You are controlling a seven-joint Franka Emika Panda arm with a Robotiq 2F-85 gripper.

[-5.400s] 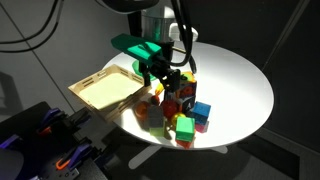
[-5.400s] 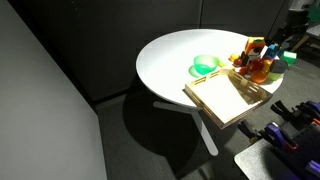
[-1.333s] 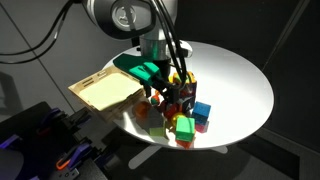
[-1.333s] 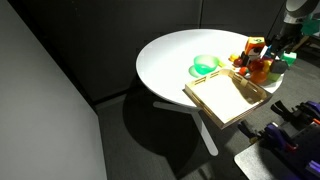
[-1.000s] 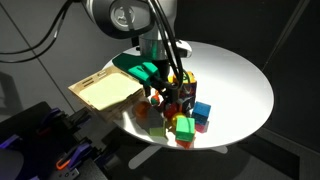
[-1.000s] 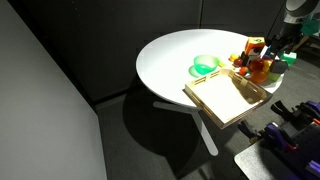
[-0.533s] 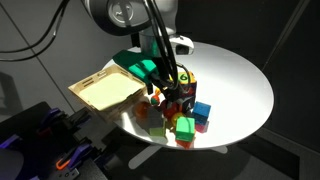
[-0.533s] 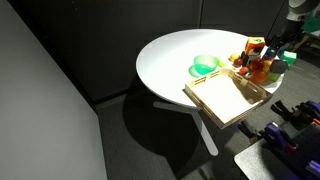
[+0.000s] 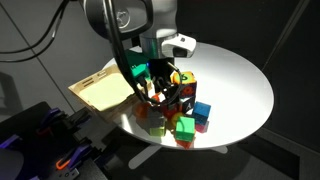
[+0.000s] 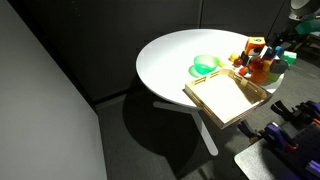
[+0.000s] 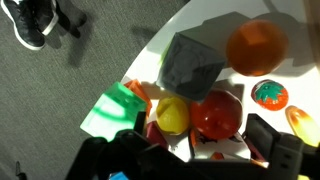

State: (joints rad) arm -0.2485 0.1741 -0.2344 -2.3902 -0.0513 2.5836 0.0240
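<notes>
Gripper (image 11: pixel 195 150) jaws spread, empty, over red toy fruit (image 11: pixel 215 115); prob light, hard, slick plastic, rolls easily; grip across widest middle; yellow fruit (image 11: pixel 172 115) touches it.

- Red toy fruit (image 11: pixel 215 115): round, glossy, sits lower centre of the wrist view on the white tabletop.
- Yellow toy fruit (image 11: pixel 172 115): round, smaller, touching the red one's left side.

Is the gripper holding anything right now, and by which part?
Nothing seems held: in the wrist view the gripper stands open, its fingers either side of a red toy fruit and a yellow toy.
</notes>
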